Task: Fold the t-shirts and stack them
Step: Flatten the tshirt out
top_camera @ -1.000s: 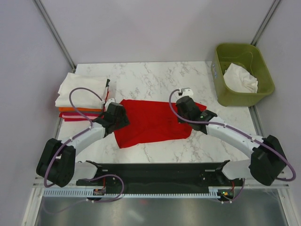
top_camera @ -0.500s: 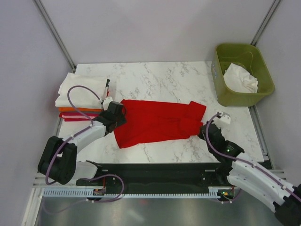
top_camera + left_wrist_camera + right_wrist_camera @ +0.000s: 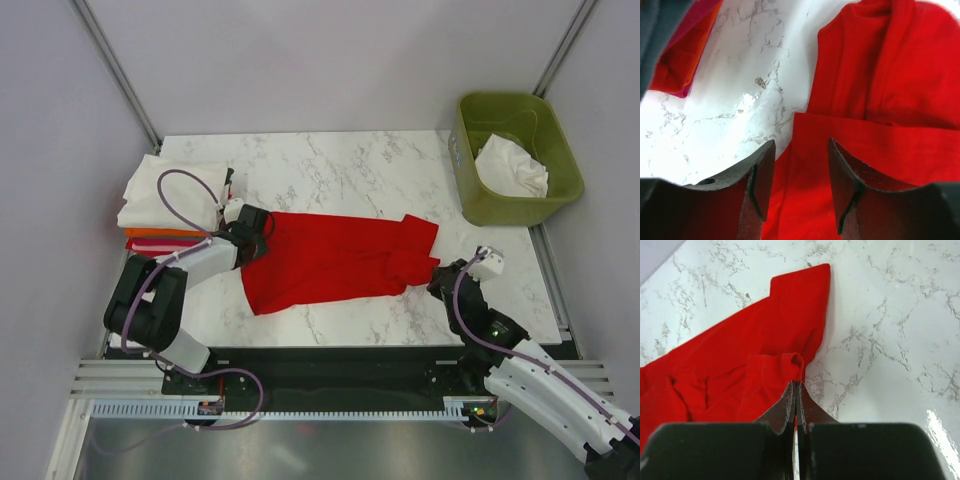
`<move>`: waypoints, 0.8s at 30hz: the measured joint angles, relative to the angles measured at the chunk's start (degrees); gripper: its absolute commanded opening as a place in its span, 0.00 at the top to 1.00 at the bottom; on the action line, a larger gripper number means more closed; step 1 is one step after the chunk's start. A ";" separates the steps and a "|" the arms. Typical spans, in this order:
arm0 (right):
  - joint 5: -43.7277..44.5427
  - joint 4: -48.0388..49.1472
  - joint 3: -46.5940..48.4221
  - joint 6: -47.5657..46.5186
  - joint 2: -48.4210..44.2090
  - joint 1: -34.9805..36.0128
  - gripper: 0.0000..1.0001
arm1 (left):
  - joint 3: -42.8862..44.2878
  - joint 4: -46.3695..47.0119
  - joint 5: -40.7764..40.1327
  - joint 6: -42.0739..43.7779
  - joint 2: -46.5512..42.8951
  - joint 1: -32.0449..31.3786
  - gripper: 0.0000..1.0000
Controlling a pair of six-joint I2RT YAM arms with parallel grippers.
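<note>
A red t-shirt (image 3: 330,260) lies spread across the marble table, with folds at its right end. My left gripper (image 3: 262,232) is open and low over the shirt's left edge; in the left wrist view (image 3: 800,145) the red cloth (image 3: 890,75) lies between and under the fingers. My right gripper (image 3: 436,280) is at the shirt's lower right corner. In the right wrist view (image 3: 796,385) its jaws are closed, with a raised fold of the red cloth (image 3: 740,360) at the tips. A stack of folded shirts (image 3: 170,205), white over orange and pink, sits at the left.
A green bin (image 3: 515,210) holding a white cloth (image 3: 512,165) stands at the back right, on the table. The stack's orange and pink edges show in the left wrist view (image 3: 680,55). Bare marble (image 3: 340,165) lies behind the red shirt.
My right arm pulled back from the middle of the shirt to its lower right corner. My left gripper shifted a little toward the back along the shirt's left edge.
</note>
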 measured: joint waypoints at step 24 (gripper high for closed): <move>0.55 -3.45 1.81 -0.26 -1.14 0.00 0.98 | 0.39 1.77 0.55 0.48 -10.08 0.66 0.96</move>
